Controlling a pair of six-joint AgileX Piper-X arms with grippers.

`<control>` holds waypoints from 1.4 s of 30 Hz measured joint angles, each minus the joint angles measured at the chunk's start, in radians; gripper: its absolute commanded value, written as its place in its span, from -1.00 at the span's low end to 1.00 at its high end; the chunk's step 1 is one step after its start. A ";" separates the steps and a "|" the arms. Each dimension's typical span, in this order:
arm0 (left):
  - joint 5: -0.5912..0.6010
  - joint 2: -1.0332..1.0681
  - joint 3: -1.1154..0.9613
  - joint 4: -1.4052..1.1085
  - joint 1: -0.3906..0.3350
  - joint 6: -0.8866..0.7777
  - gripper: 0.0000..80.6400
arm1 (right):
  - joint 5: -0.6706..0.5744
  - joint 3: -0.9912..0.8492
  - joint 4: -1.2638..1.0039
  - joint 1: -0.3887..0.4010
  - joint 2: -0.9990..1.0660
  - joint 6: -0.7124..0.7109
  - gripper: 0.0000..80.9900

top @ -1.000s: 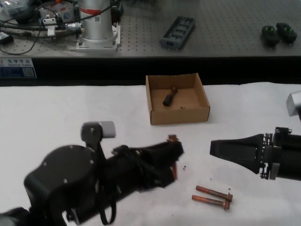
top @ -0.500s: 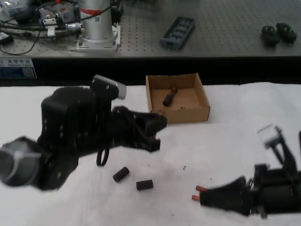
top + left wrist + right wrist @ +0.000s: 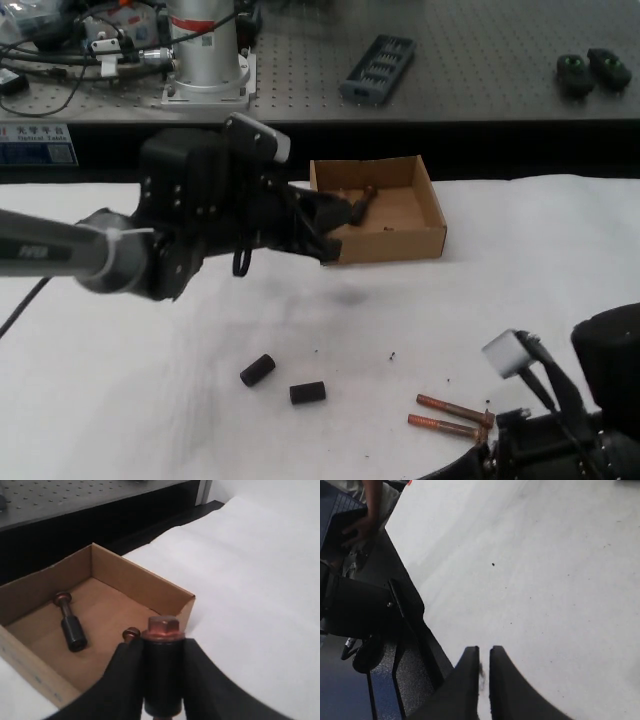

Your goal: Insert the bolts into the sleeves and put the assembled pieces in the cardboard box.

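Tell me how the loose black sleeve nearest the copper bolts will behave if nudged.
The sleeve lies on its side, so it would probably roll across the white cover. It looks rigid and small, so it is likely light. Its dark surface looks smooth and might slip in a grip.

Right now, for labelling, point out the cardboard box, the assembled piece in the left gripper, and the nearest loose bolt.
cardboard box [image 3: 385, 245], high view, on its front wall.
assembled piece [image 3: 161, 677], left wrist view, on its dark sleeve.
nearest loose bolt [image 3: 447, 428], high view, on its shank.
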 measured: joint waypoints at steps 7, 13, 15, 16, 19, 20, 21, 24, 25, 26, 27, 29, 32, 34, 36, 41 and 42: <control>0.005 0.097 -0.158 0.070 0.001 0.058 -0.99 | 0.017 0.000 0.000 0.037 0.000 0.012 -0.83; -0.017 0.177 -0.283 0.157 0.001 0.122 -0.99 | 0.016 0.000 0.000 0.047 -0.003 0.016 -0.83; -0.038 0.208 -0.347 0.165 0.001 0.123 -0.99 | 0.017 0.002 0.002 0.047 -0.018 0.019 -0.83; -0.048 0.217 -0.382 0.168 0.001 0.123 -0.99 | 0.017 0.002 0.001 0.047 -0.028 0.023 -0.83; -0.063 0.230 -0.424 0.191 0.001 0.123 -0.99 | 0.020 0.002 0.001 0.047 -0.068 0.034 -0.83; -0.067 0.236 -0.434 0.201 0.001 0.123 -0.99 | 0.021 0.002 0.001 0.047 -0.082 0.037 -0.83; -0.073 0.237 -0.440 0.211 0.001 0.127 -0.99 | 0.025 0.002 0.001 0.047 -0.097 0.038 -0.83; -0.085 0.238 -0.443 0.233 0.001 0.143 -0.99 | 0.044 0.002 0.006 0.047 -0.143 0.038 -0.83; -0.084 0.238 -0.443 0.241 0.001 0.146 -0.99 | 0.049 0.002 0.005 0.047 -0.156 0.038 -0.83; -0.084 0.238 -0.443 0.249 0.001 0.146 -0.99 | 0.050 0.002 0.005 0.047 -0.166 0.038 -0.83; -0.088 0.238 -0.443 0.258 0.001 0.146 -0.99 | 0.055 0.002 0.008 0.047 -0.168 0.038 -0.83; -0.090 0.238 -0.443 0.274 0.001 0.152 -0.99 | 0.059 0.002 0.016 0.047 -0.189 0.038 -0.83; -0.092 0.238 -0.443 0.299 0.001 0.164 -0.86 | 0.061 0.002 0.035 0.047 -0.194 0.038 -0.83; -0.092 0.238 -0.446 0.310 0.001 0.167 -0.52 | 0.061 0.002 0.052 0.047 -0.194 0.038 -0.83; -0.092 0.238 -0.445 0.330 0.001 0.167 -0.09 | 0.061 0.002 0.064 0.047 -0.194 0.038 -0.83; -0.089 0.238 -0.450 0.341 0.001 0.160 0.06 | 0.061 0.002 0.068 0.047 -0.194 0.038 -0.83; -0.076 0.238 -0.452 0.341 0.001 0.152 -0.03 | 0.061 0.002 0.068 0.047 -0.194 0.038 -0.83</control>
